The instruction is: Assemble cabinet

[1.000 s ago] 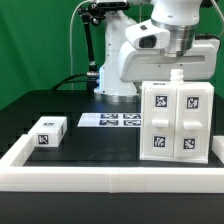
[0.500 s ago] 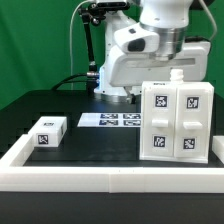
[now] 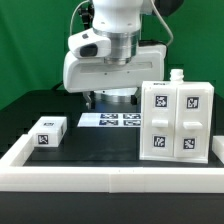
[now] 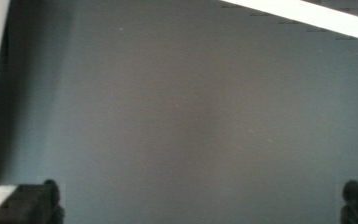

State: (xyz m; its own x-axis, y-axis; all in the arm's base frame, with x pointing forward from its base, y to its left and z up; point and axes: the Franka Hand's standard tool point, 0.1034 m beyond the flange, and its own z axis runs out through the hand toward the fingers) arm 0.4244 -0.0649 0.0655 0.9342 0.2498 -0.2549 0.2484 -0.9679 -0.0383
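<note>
1. Black counter [image 3: 90, 148] fills the exterior view. A green backdrop [image 3: 30, 50] stands behind it, and a long low white border wall [image 3: 110, 178] runs along its near edge.
2. The cabinet body [image 3: 178, 120], the largest white piece, stands upright on the counter at the exterior view's right, just behind the border wall. Its front face carries four black-and-white square tags in two rows of two. A small white peg [image 3: 177, 74] sticks up from its top.
3. A small white panel block [image 3: 47, 131] with one tag on its front lies on the counter at the exterior view's left, well apart from the cabinet body.
4. The marker board [image 3: 110, 120], a flat white strip of tags, lies on the counter between the two pieces and farther back. Its end at the exterior view's right meets the edge of the cabinet body in the picture.
5. The white robot arm [image 3: 108, 50] hangs above the back of the counter, behind the marker board and to the exterior view's left of the cabinet body. It touches none of the pieces.
6. The jaws stand wide apart and hold nothing. In the wrist view the two dark fingertips [image 4: 30, 204] show at opposite edges of the picture.
7. Between them the wrist view shows only bare grey counter surface. A white edge [image 4: 309, 18] cuts across one corner; what it belongs to cannot be told.
</note>
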